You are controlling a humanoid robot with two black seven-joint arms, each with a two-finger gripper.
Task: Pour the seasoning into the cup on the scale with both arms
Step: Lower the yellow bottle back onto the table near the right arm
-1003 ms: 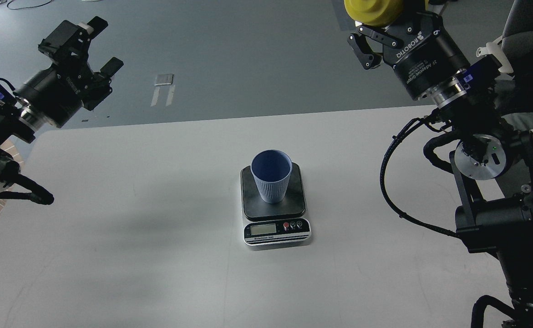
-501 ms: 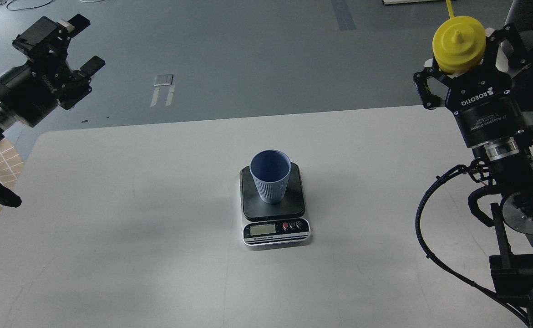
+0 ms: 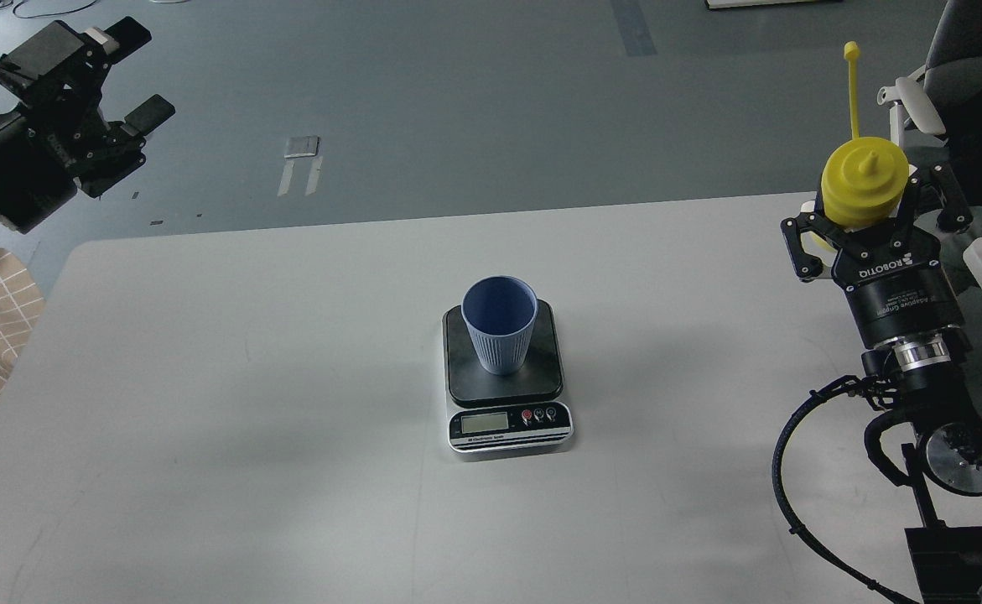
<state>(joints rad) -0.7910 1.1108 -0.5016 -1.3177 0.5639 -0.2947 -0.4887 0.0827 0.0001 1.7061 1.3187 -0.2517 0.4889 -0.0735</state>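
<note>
Seasoning bottle [image 3: 862, 186] sits upright in the right tool [image 3: 872, 220], its fingers pinching the yellow body at the counter's [image 3: 247, 419] right edge — nozzle up, thin cap strap standing above it. Mid-counter, the light-blue cup [image 3: 500, 325] stands upright on the scale's [image 3: 507, 377] dark platform, with the LCD and buttons facing the near side. The left tool [image 3: 122, 88] hangs beyond the far-left corner, well apart from the cup — fingers spread, holding nothing.
</note>
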